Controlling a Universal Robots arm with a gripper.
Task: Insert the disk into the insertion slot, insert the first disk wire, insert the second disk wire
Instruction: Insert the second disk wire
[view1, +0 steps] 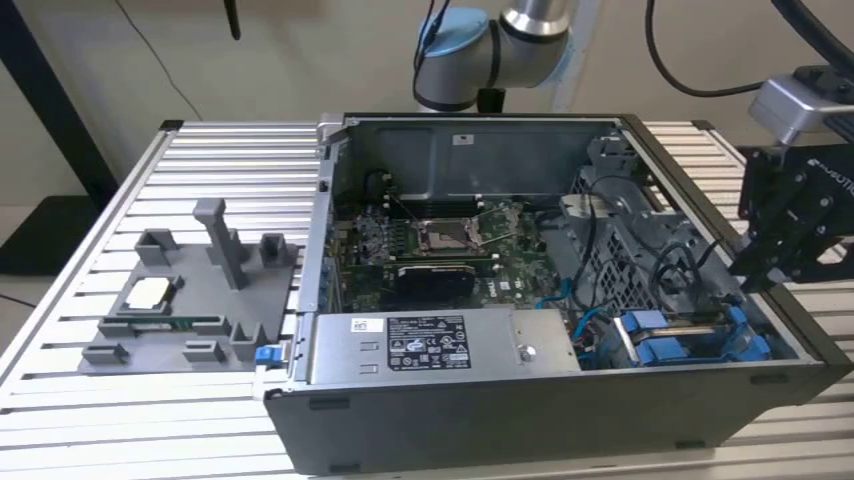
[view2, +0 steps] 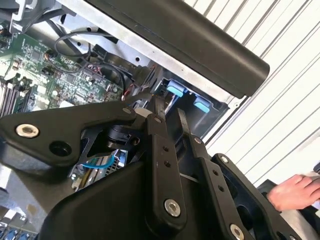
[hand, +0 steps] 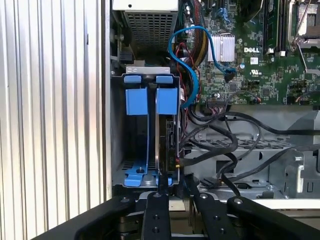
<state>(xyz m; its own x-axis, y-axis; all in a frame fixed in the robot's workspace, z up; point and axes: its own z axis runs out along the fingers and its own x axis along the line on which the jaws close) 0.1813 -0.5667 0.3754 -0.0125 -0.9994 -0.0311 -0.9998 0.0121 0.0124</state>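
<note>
The dark grey computer case lies open on a slatted table, filling the middle and the exterior view's right. The insertion slot sits in the case's corner toward the lower right of the exterior view. In the first wrist view, two bright blue carrier tabs stand side by side at its mouth. The disk stands on edge inside the slot, and the dark slab under the blue tab nearer the cables seems to be its body, though the angle is poor. The gripper hangs at the exterior view's right edge, just above the case wall beside the slot. In both wrist views the gripper points straight toward the blue tabs; it is partly open. A blue cable loops beside the slot, and black cables cross the bay next to it. The grey power-supply box lies along the case's near side. A grey fixture tray rests on the table at the exterior view's left. A person's hand rests on the table in the second wrist view.
</note>
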